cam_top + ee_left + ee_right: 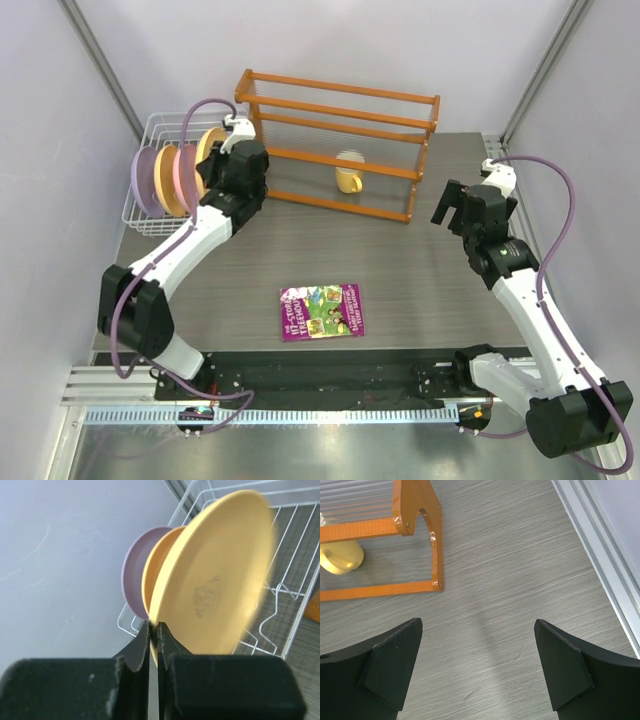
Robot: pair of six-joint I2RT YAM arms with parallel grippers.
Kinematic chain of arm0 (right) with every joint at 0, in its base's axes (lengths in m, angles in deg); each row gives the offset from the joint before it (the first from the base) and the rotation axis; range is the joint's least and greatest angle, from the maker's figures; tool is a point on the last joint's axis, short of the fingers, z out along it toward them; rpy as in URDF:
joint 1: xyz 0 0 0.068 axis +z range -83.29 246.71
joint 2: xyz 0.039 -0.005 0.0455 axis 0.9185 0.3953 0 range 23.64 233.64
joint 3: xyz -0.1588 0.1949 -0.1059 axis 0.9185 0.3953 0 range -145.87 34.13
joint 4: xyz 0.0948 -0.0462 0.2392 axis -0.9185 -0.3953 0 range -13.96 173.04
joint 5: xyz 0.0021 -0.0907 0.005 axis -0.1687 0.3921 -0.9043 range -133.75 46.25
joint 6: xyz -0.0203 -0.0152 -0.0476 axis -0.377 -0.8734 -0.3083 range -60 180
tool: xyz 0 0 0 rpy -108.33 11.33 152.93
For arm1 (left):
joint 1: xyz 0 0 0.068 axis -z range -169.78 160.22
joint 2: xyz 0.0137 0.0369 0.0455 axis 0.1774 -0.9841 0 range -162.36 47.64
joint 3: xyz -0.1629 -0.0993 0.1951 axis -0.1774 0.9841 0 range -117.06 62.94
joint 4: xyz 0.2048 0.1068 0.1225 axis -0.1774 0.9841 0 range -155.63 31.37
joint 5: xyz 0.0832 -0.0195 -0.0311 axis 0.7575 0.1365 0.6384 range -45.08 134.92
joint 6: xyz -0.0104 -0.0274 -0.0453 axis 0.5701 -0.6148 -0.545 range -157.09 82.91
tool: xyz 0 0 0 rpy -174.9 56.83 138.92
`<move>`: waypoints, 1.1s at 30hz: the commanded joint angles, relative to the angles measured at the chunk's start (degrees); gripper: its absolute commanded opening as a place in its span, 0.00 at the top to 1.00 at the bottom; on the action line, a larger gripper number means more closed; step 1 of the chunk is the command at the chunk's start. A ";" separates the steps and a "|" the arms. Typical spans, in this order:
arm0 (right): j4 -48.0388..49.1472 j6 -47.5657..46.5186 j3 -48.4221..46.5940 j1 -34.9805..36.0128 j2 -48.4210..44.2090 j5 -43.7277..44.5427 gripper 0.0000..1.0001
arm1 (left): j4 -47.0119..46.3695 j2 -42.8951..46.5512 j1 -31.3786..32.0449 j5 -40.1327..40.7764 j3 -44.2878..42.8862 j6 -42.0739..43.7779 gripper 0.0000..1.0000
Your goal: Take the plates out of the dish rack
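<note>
The white wire dish rack [137, 216] sits in the far left corner of the table [430, 285], with four plates standing on edge in a row. From the left they are a lavender plate [146, 182], an orange plate [168, 183], a pink plate [186, 176] and a pale yellow plate [210, 148].

The left gripper [154, 626] is at the right end of that row. Its fingers are pressed almost together, pinching the upper rim of the pale yellow plate. That plate tilts away from the others above the rack's wires. Whether its edge rests on the wires cannot be told.

The right gripper [479, 666] hangs with its fingers spread wide, holding and touching nothing. It is over bare table toward the right edge, just off the right end of the orange wooden rack [340, 112]. A yellow mug [349, 173] sits inside that rack. A purple book [322, 311] lies flat near the middle of the near edge.
</note>
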 commanded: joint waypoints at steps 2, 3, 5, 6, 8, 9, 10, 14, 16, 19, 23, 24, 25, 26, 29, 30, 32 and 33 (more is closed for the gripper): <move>1.30 1.47 -1.17 -0.15 -1.21 -3.83 0.00 | -0.61 9.43 3.06 -0.54 -3.06 -0.76 1.00; 1.83 1.73 -1.26 -0.15 -1.12 -4.97 0.00 | 2.45 10.31 3.42 -1.96 -3.15 -3.82 1.00; 2.35 2.35 -1.35 -0.15 -1.03 -7.43 0.00 | 7.12 13.21 3.86 -8.51 -3.85 -8.92 1.00; 3.14 2.70 -1.35 -0.15 -0.94 -10.05 0.00 | 12.02 14.09 3.86 -11.52 -4.11 -13.82 1.00; 4.37 3.57 -1.44 -0.15 -0.86 -13.66 0.00 | 14.60 16.47 3.86 -21.76 -3.94 -18.86 1.00; 5.51 4.10 -1.35 -0.15 -1.03 -16.73 0.00 | 15.40 17.17 3.86 -24.62 -3.50 -20.70 1.00; 6.22 4.63 -1.35 -0.24 -0.77 -18.76 0.00 | 15.84 17.70 3.86 -27.78 -2.37 -24.03 1.00; 11.14 8.75 -0.65 -0.15 0.02 -27.65 0.00 | 15.76 17.80 3.86 -40.45 -0.07 -30.64 1.00; 14.12 10.43 0.05 -0.06 0.64 -32.11 0.01 | 14.54 17.27 3.86 -47.13 1.33 -34.06 1.00; 18.60 13.59 1.37 -0.06 1.60 -37.56 0.03 | 12.95 16.48 3.86 -52.75 3.17 -37.06 1.00; 22.30 16.41 2.25 0.55 2.57 -40.40 0.05 | 10.49 15.33 3.86 -55.23 4.32 -40.23 1.00; 22.66 16.41 2.43 0.82 3.09 -40.40 0.06 | 10.31 15.07 3.86 -55.67 4.41 -40.58 1.00; 22.75 16.50 2.52 1.08 3.36 -40.40 0.07 | 9.96 14.72 3.86 -56.11 4.59 -41.02 1.00; 22.75 16.32 2.52 1.52 3.62 -40.40 0.07 | 9.70 14.54 3.86 -57.07 4.67 -41.46 1.00; 22.92 15.89 2.70 2.05 4.94 -41.27 0.08 | 8.29 14.28 3.95 -58.91 5.29 -43.04 1.00; 23.01 15.71 2.61 2.66 5.81 -41.46 0.08 | 7.24 14.28 3.95 -59.10 5.81 -43.74 1.00; 23.01 15.45 2.43 3.27 6.79 -41.55 0.08 | 6.79 14.19 3.95 -59.80 5.99 -44.10 1.00; 22.84 15.44 2.26 3.80 7.31 -41.63 0.08 | 6.36 14.19 3.95 -60.24 5.99 -44.28 1.00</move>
